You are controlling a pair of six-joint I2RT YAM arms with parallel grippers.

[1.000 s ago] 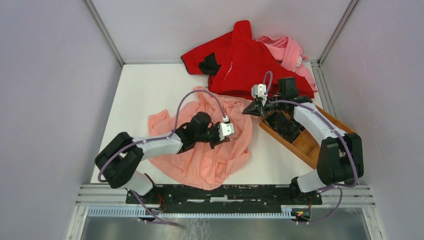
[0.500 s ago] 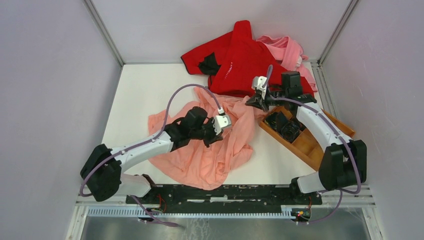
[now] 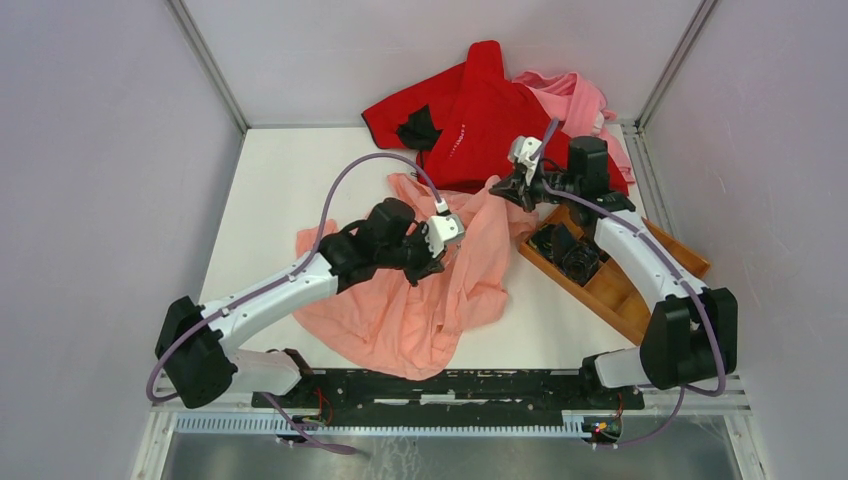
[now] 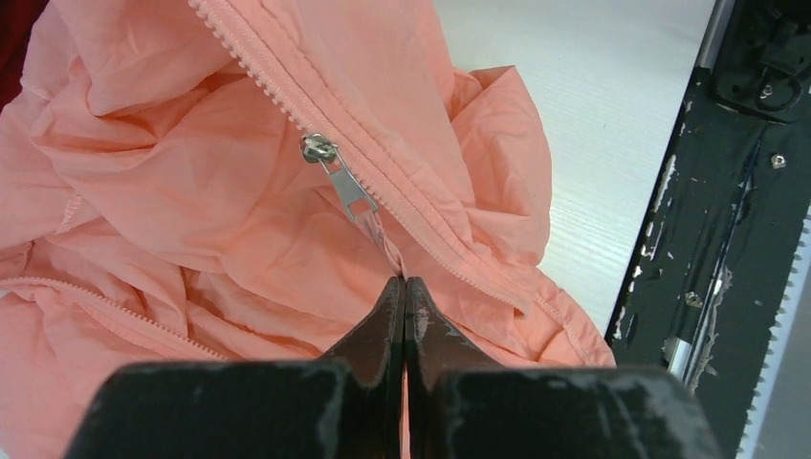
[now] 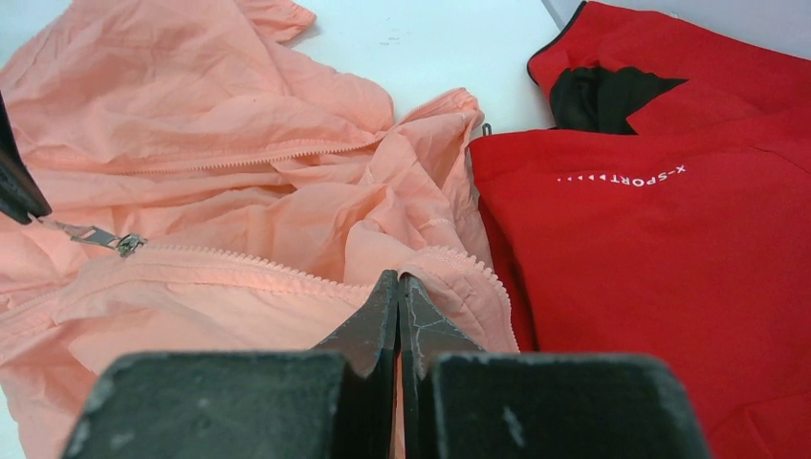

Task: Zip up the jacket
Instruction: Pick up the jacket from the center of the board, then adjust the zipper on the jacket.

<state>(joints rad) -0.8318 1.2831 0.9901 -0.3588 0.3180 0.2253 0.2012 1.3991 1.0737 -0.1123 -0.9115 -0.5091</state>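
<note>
The salmon-pink jacket [image 3: 400, 310] lies crumpled in the middle of the white table. Its zipper teeth [image 4: 287, 96] run diagonally through the left wrist view, with the metal slider [image 4: 318, 148] and pull tab [image 4: 354, 191] on them. My left gripper [image 4: 404, 282] is shut on a thin pink strip that leads from the pull tab. It hovers over the jacket's centre [image 3: 425, 262]. My right gripper [image 5: 399, 277] is shut on the jacket's hem beside the zipper teeth, at the jacket's far right corner [image 3: 497, 187]. The stretch of zipper between the two grippers is taut.
A bright red garment [image 3: 480, 120] with small white lettering lies at the back, touching the jacket's far edge. A paler pink garment [image 3: 580, 100] sits behind it. A wooden tray [image 3: 625, 290] holding black parts [image 3: 565, 250] stands at the right under my right arm.
My right gripper has drawn the jacket's corner away toward the red garment. My left arm has stretched out farther, and its gripper has moved slightly toward the back. The fabric between them is straighter.
</note>
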